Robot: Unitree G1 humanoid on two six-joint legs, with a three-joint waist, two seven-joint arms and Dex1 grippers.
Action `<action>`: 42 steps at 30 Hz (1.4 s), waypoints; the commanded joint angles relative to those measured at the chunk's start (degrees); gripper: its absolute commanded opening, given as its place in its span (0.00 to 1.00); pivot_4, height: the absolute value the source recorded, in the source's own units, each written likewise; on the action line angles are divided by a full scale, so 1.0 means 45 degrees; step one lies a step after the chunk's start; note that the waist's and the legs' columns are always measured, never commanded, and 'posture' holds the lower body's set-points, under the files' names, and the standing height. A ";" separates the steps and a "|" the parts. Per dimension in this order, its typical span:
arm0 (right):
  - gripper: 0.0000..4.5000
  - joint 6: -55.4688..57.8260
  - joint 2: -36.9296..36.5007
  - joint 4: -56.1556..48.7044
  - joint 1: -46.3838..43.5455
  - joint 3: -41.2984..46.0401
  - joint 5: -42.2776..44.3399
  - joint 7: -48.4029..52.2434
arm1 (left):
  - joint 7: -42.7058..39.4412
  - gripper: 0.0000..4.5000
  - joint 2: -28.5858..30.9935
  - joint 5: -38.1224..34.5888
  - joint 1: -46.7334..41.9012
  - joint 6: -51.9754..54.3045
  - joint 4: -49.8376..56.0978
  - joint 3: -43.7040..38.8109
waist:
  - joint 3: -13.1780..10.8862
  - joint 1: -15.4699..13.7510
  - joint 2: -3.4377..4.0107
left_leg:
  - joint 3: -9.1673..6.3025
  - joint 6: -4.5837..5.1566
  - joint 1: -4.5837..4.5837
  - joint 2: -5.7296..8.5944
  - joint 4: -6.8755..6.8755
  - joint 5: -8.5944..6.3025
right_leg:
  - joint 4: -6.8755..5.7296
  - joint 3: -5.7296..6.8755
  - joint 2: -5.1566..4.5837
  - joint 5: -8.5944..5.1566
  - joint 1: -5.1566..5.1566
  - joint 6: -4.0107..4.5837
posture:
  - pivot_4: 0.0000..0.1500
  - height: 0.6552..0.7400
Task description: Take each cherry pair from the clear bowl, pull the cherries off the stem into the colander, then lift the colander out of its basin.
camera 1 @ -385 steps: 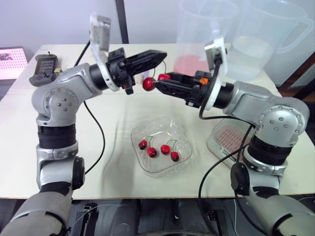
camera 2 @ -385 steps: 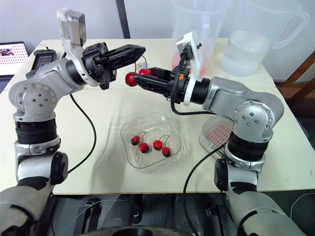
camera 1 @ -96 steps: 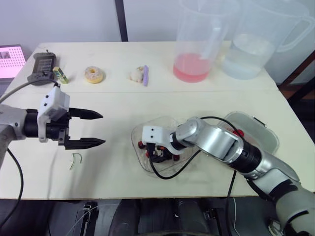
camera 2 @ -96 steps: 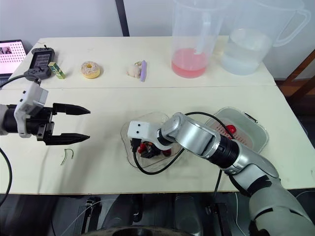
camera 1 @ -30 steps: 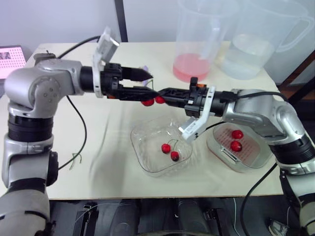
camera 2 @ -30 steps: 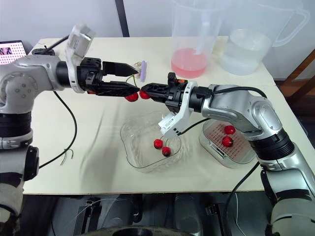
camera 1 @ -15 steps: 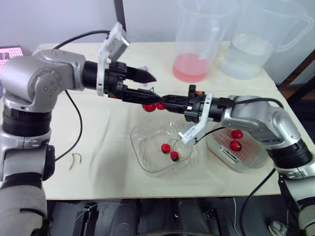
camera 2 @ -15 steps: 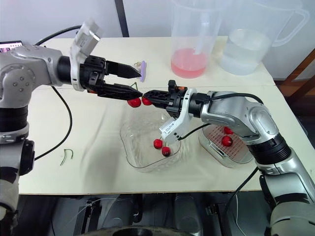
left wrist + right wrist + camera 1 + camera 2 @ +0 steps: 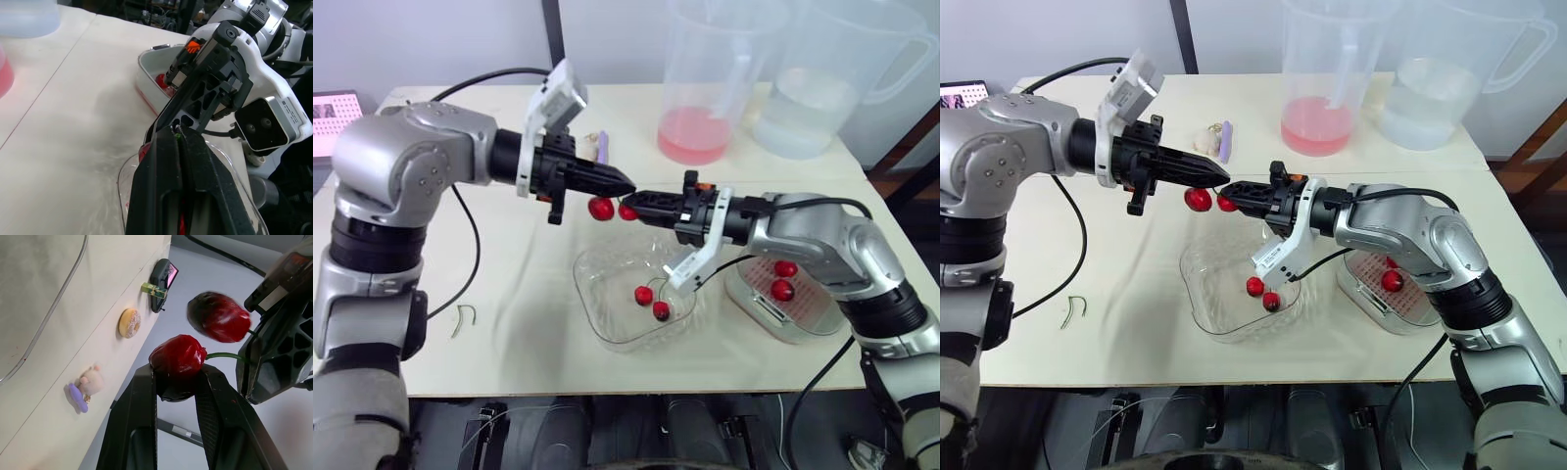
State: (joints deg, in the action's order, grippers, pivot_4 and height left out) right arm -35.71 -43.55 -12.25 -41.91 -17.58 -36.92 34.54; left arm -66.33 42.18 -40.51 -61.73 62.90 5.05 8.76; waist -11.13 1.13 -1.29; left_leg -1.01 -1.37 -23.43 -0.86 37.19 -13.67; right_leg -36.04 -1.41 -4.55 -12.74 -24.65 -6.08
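Observation:
A cherry pair hangs over the clear bowl (image 9: 592, 323), held between both grippers. My left gripper (image 9: 617, 183) is shut on its green stem (image 9: 222, 355). My right gripper (image 9: 178, 374) is shut on one cherry (image 9: 178, 357), while the other cherry (image 9: 218, 317) hangs free beside it. One more cherry pair (image 9: 652, 302) lies in the bowl. To the right, the pink colander (image 9: 813, 284) sits in its clear basin (image 9: 773, 328) and holds two loose cherries (image 9: 784, 279).
A pitcher of pink liquid (image 9: 697, 132) and a pitcher of water (image 9: 808, 108) stand at the back. A small toy (image 9: 1205, 140) and a purple piece (image 9: 1225, 140) lie behind the grippers. A bare stem (image 9: 462, 318) lies at the left front.
My left gripper's fingers, apart half a second ago, have shut on the stem. Both grippers and the cherry pair have shifted slightly; the bowl and colander have not moved.

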 commanded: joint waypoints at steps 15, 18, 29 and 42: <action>0.98 0.2981 -0.0616 -0.1338 0.0922 0.0948 0.5140 0.3193 | -0.0019 0.00 -0.0016 0.0067 -0.0368 -0.0287 0.0091 -0.0316 | 0.0000 -0.0049 0.0000 | -0.0007 0.0001 0.0000 0.0000 0.0005 0.0000 | -0.0002 0.0004 0.0000 0.0000 0.0006 -0.0003 | 1.00 1.00; 0.99 0.4549 -0.0801 -0.1872 0.1489 0.1584 0.6467 0.3702 | -0.0110 0.00 0.0001 0.0156 -0.0247 -0.0593 0.0035 -0.0327 | 0.0000 -0.0065 -0.0001 | -0.0007 0.0001 -0.0001 0.0003 0.0011 0.0000 | -0.0001 0.0003 -0.0001 0.0000 0.0011 -0.0003 | 1.00 1.00; 0.99 1.9076 -0.1453 -0.3136 0.1909 0.5659 1.5851 0.3926 | 0.0019 0.00 -0.1673 -0.1309 0.1550 -0.2399 0.0057 -0.2545 | -0.0001 -0.0113 0.0006 | -0.0024 0.0003 0.0007 0.0000 0.0019 0.0000 | -0.0004 0.0014 -0.0004 -0.0003 0.0027 0.0010 | 1.00 1.00; 0.99 2.3040 -0.0833 -0.2955 -0.0594 0.5918 2.0114 0.2643 | 0.0414 0.00 -0.1982 -0.1773 0.2787 -0.2822 0.0964 -0.2725 | -0.0001 -0.0069 0.0005 | -0.0029 0.0004 0.0010 -0.0001 0.0013 -0.0001 | -0.0001 0.0016 0.0000 0.0000 0.0030 0.0003 | 1.00 1.00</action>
State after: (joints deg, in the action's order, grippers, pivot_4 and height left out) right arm 68.17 -47.50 -24.50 -43.30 9.23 52.90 47.20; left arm -64.82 33.33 -47.05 -49.02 50.84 7.46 -2.18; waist -11.14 0.82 -1.27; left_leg -1.14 -1.35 -23.38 -0.87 37.25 -13.67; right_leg -36.04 -1.34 -4.54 -12.74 -24.52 -6.07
